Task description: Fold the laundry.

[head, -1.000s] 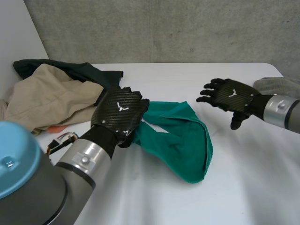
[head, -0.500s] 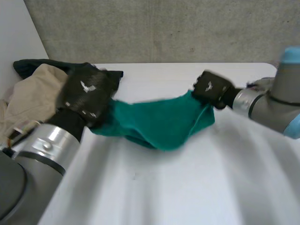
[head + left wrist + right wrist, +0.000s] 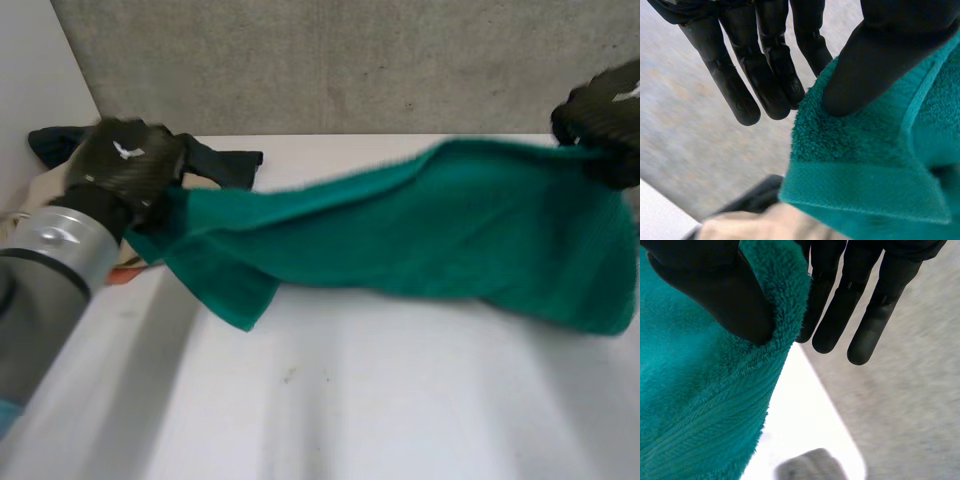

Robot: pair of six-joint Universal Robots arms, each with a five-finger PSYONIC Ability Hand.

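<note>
Teal towel [image 3: 430, 235] held stretched over worktop [image 3: 400, 400], pinched at opposite ends by left hand [image 3: 120, 165] and right hand [image 3: 605, 110]; edge could be pulled free if over-tensioned.

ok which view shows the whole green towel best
The head view: the green towel hangs stretched between the left hand and right hand. Each wrist view shows the edge pinched under its thumb.
</note>
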